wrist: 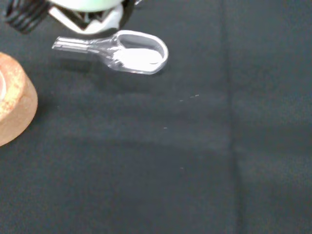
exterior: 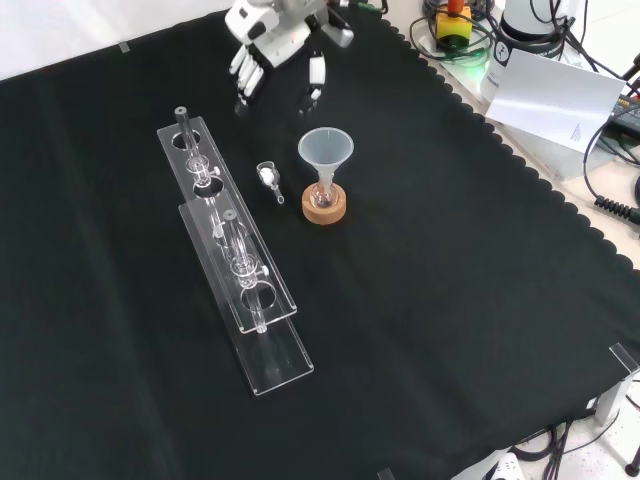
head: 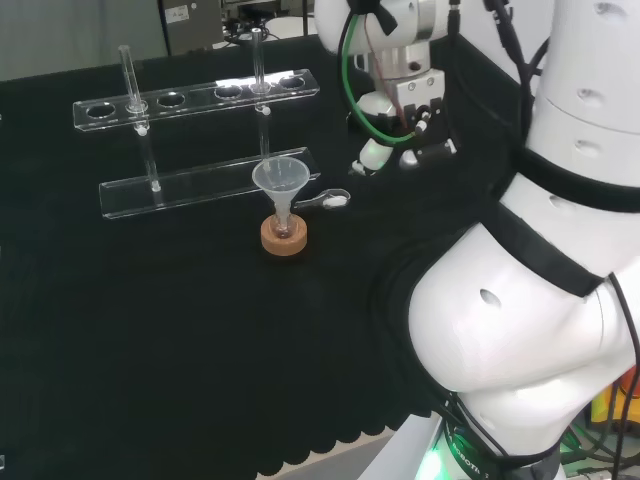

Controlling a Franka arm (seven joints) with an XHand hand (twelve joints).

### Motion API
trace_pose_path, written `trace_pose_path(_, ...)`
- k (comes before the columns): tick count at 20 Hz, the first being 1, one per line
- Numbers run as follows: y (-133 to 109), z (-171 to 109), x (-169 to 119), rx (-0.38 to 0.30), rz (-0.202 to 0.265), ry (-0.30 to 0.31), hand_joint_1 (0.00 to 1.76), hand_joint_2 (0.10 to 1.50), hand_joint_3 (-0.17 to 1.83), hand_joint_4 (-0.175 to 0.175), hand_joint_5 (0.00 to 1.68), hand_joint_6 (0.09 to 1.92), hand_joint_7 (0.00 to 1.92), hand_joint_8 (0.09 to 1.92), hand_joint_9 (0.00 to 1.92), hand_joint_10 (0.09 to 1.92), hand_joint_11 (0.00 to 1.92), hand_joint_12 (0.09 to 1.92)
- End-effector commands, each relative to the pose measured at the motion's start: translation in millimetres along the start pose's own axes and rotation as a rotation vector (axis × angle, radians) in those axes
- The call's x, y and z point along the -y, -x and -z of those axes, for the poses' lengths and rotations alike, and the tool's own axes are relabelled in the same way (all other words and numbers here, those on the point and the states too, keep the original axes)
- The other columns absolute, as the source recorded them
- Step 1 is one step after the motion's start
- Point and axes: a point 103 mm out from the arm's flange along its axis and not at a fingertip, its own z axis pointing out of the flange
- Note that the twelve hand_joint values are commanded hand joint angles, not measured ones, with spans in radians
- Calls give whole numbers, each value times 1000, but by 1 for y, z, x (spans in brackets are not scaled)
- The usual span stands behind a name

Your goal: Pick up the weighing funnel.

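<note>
We see the clear, scoop-shaped weighing funnel [wrist: 132, 51] lying on the matte black surface [wrist: 195, 170]. The front view shows the hand [exterior: 272, 28] hanging apart from it, fingers [exterior: 316, 72] spread.

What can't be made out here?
Weighing funnel: white patch in its bowl, powder or glare, wrist view cannot settle.
Cork ring: cut off by wrist view's edge.
Small flask under the funnel: contents too small, front view.
Hand: blurred, cut off by wrist view's edge.
</note>
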Motion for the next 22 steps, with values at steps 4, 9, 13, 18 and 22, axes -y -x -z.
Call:
trace_pose_path(4,-23,-24,-48,-12,78,20,881,605,677,-59,522,87,464,707,617,603,406,1302)
trace_pose_path(9,-25,-31,-55,-5,89,29,881,603,681,-59,532,91,467,704,623,595,409,1299)
trace_pose_path(13,-26,-40,-57,-15,95,8,882,602,682,-60,545,98,471,704,626,593,410,1299)
trace_pose_path(18,-28,-52,-59,-25,98,-14,881,601,683,-60,550,103,474,705,631,592,413,1298)
trace_pose_path(22,-27,-58,-60,-42,93,-11,880,600,684,-60,549,107,475,705,634,589,414,1297)
